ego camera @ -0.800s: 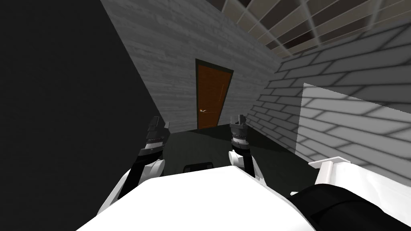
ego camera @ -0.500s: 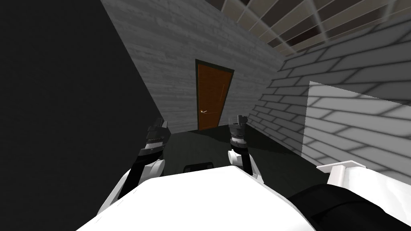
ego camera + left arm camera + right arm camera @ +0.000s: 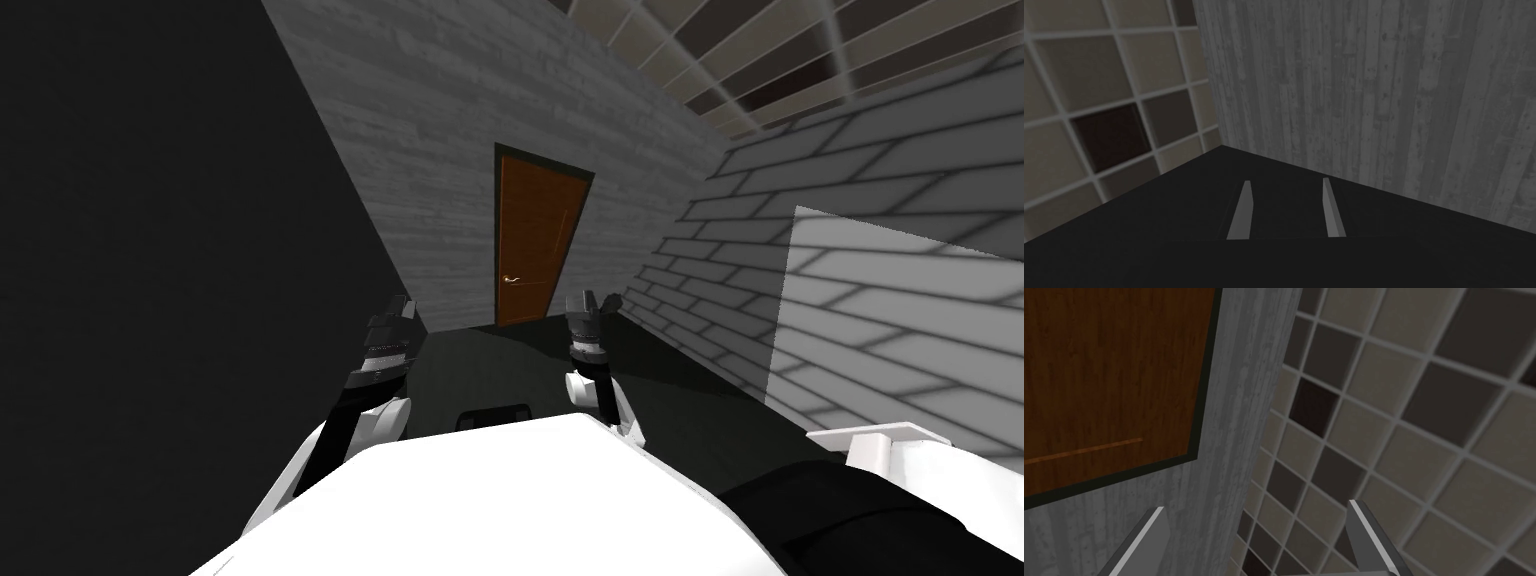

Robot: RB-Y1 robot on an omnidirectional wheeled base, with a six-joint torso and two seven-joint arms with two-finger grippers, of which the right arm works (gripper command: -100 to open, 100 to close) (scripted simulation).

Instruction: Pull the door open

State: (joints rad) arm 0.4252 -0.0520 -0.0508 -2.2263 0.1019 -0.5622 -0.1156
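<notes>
A brown door (image 3: 535,240) in a dark frame stands shut in the grey plank wall at the far end of the room, well beyond both hands. Its small light lever handle (image 3: 512,280) sits on its left side. My left gripper (image 3: 398,308) is raised in front of me; its fingers (image 3: 1240,210) stand partly drawn in with nothing between them. My right gripper (image 3: 590,303) is raised below the door's right edge. Its fingers (image 3: 1144,538) stand wide open and empty, pointing right of the door's corner, where the plank wall meets a tiled surface.
A dark floor (image 3: 520,350) runs from me to the door. A dark flat wall (image 3: 150,280) closes the left side. A light brick wall (image 3: 850,290) with a bright patch runs along the right.
My view has swung a little, so the door sits slightly further right. My right hand has turned and edged left. The left arm holds its place.
</notes>
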